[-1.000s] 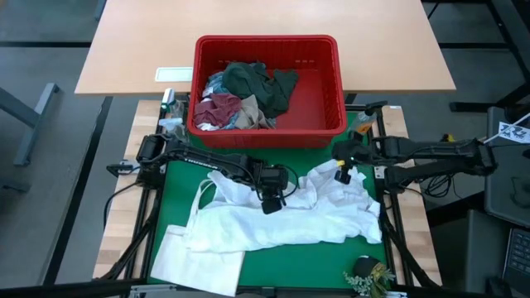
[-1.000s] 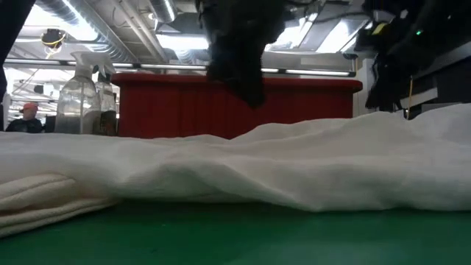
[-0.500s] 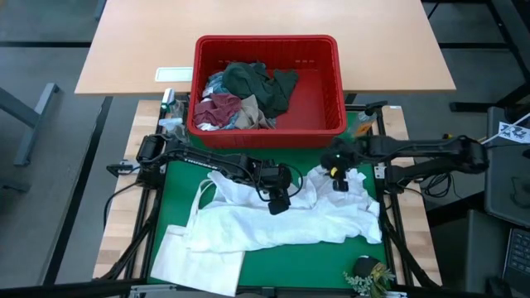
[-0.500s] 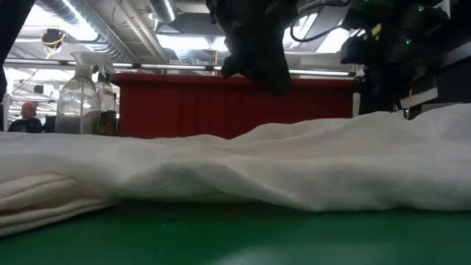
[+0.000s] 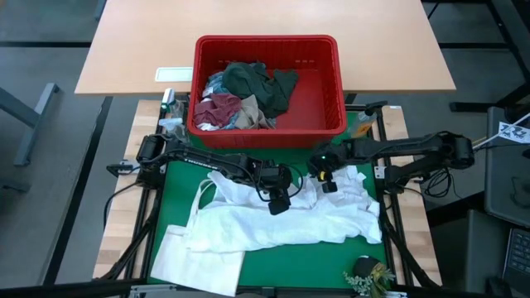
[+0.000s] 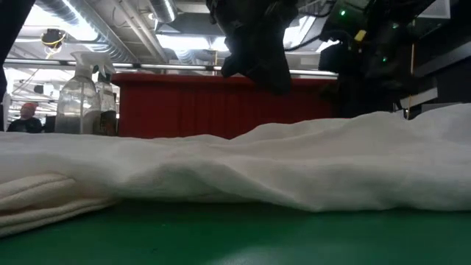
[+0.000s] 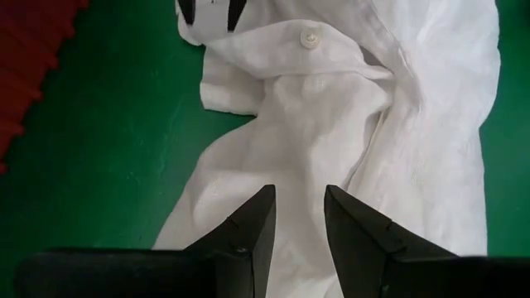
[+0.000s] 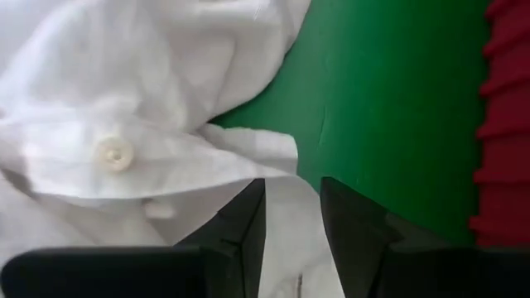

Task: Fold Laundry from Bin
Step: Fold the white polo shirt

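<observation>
Careful: both end effectors, left and right, hover parted above the crumpled white buttoned shirt; you risk pinching several layers.

One camera looks straight down over the bench. Another sits at bench height, facing the bin. Both wrist cameras look closely at the white garment.

Red slotted plastic bin sits at back of bench, w/ crumpled dark green, maroon & beige garments inside. White buttoned shirt lies spread in front of it; flat white tote bag at shirt's front-left.
</observation>
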Available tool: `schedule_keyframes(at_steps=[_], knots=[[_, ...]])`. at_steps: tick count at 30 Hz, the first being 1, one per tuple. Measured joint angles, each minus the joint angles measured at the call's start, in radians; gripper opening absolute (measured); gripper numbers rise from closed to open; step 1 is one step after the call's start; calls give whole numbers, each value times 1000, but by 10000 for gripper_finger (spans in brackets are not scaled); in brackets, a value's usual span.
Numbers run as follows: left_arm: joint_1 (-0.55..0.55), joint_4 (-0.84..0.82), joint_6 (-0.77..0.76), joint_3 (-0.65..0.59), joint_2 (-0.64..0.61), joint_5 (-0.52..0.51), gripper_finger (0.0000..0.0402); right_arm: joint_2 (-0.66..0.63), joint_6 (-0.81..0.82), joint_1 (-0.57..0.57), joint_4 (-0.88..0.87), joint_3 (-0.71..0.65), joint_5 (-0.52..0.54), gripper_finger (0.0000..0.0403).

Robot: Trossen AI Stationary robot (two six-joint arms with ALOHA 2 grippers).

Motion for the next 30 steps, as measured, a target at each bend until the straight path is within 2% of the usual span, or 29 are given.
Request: schedule_keyframes(at_steps=[4,12,19,25,28,30], knots=[[0,1,-5,0,0,-5,102,54,-55,0,-3,9,3,117],[-5,1,-7,0,0,-6,102,115,-112,0,0,37,87,117],[-5,1,-8,0,1,-6,102,161,-136,0,-39,37,-26,117],[-5,3,-8,0,1,-6,102,186,-219,0,-79,37,-34,115],[-5,3,-27,0,1,-6,102,186,-266,0,-86,37,-33,92],[-5,-7,-31,0,1,-19,102,186,-271,1,-87,37,-15,57]])
